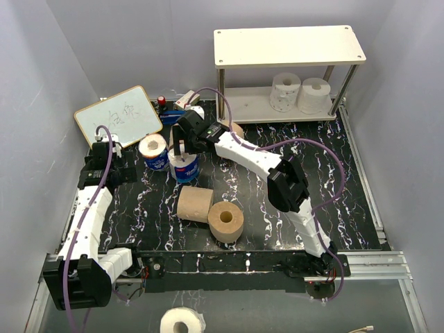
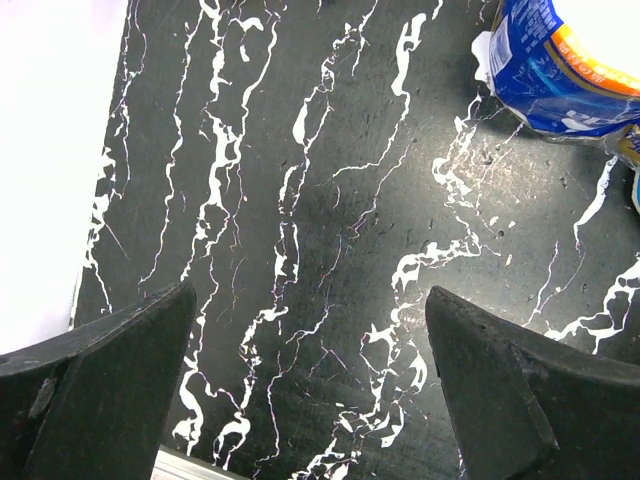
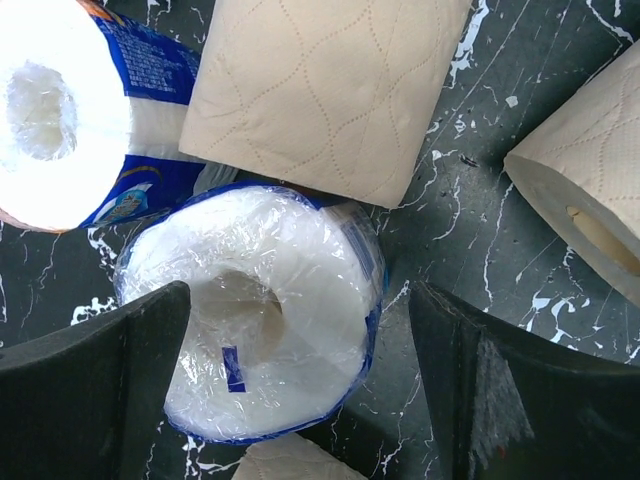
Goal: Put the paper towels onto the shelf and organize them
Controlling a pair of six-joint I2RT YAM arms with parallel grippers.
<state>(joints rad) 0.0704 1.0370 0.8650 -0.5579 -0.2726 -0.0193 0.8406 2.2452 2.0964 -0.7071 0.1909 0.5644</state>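
Note:
Two white paper towels (image 1: 285,90) (image 1: 314,94) stand on the grey lower board of the shelf (image 1: 288,45). On the black marbled table stand two blue-wrapped rolls (image 1: 153,151) (image 1: 184,168), and two tan rolls (image 1: 194,203) (image 1: 225,220) are in front of them. My right gripper (image 1: 182,154) (image 3: 300,295) hangs open over one upright blue-wrapped roll (image 3: 260,320). Its left finger covers the roll's edge and its right finger stands apart from it. My left gripper (image 1: 105,149) (image 2: 310,295) is open over bare table, the other blue-wrapped roll (image 2: 560,70) ahead to its right.
A white writing board (image 1: 118,116) leans at the back left, with small items (image 1: 173,107) beside it. Tan rolls (image 3: 330,90) (image 3: 590,220) crowd the gripped-over roll. Another tan roll (image 1: 236,128) lies behind the right arm. A white roll (image 1: 182,320) lies off the table's near edge.

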